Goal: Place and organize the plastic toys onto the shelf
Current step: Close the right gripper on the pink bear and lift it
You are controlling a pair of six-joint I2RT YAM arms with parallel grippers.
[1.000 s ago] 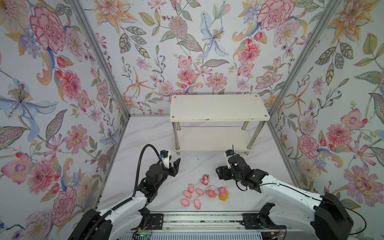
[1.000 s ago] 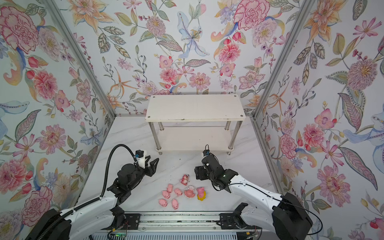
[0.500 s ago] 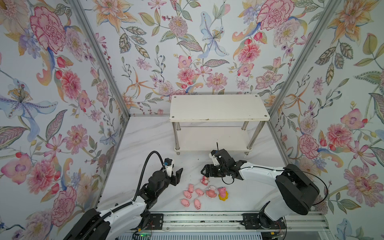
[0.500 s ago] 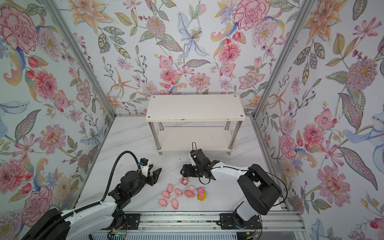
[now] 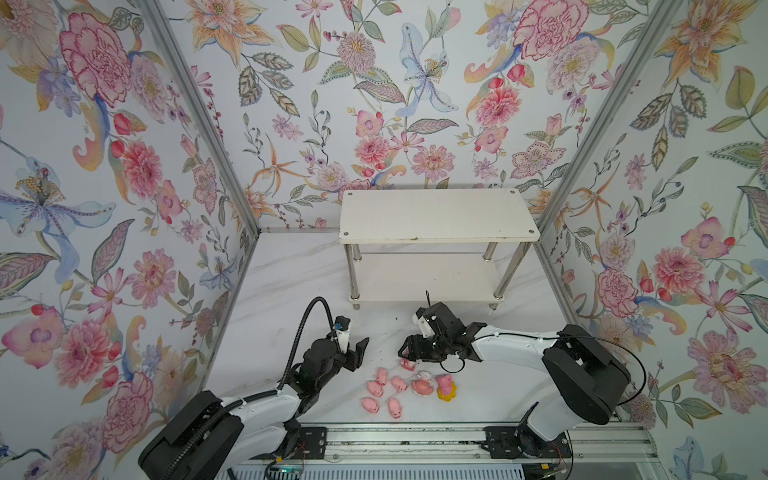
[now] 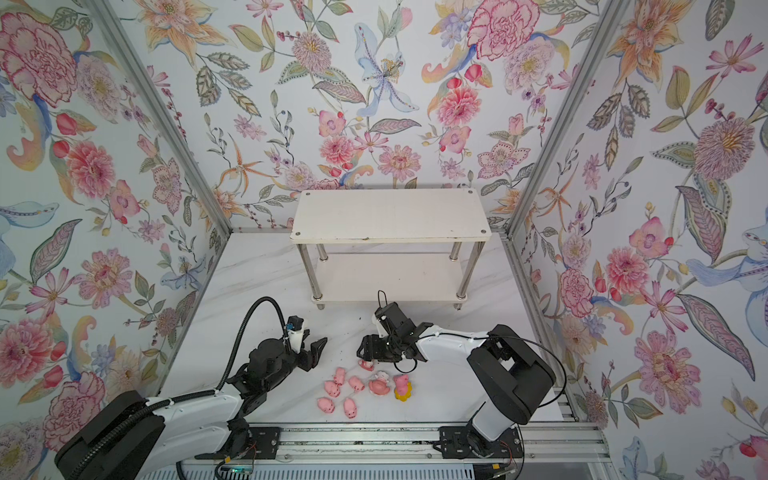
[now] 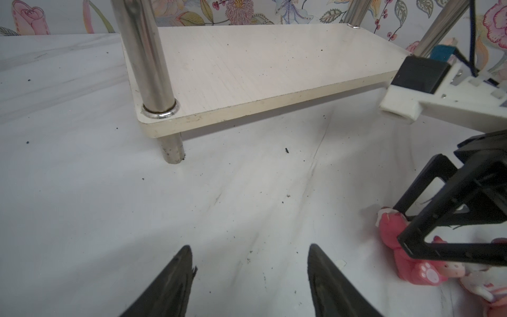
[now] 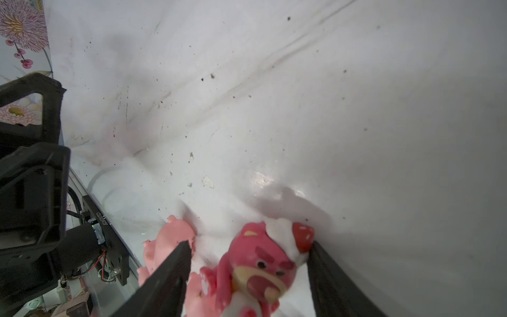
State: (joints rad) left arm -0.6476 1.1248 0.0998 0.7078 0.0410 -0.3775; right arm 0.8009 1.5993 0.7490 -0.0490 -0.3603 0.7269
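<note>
The left gripper (image 7: 249,248) hung low over the white table (image 5: 286,286), on the near left, just left of the toys. Its fingers (image 7: 175,274) stood well apart with only bare table between them.

Next to the right came the pile: five pink pigs (image 5: 375,388) in a loose cluster on the near side of the table, a couple of them touching.

And there was the action! The red-pink bear (image 8: 258,263) lay at the far edge of the group, right between the fingers of the right gripper (image 8: 250,243), which reached in low from the right. Those fingers were apart, straddling the bear's head. One looked to be touching its ear, and the other stood clear of it with a pig behind, so nothing was clamped.

Just right of the pigs lay the pink-and-white figure (image 5: 423,382), and the yellow-petalled one (image 5: 446,388) sat beside it at the right end of the group.

The shelf (image 5: 436,216) stood at the far side by the back wall, well apart from every toy.
</note>
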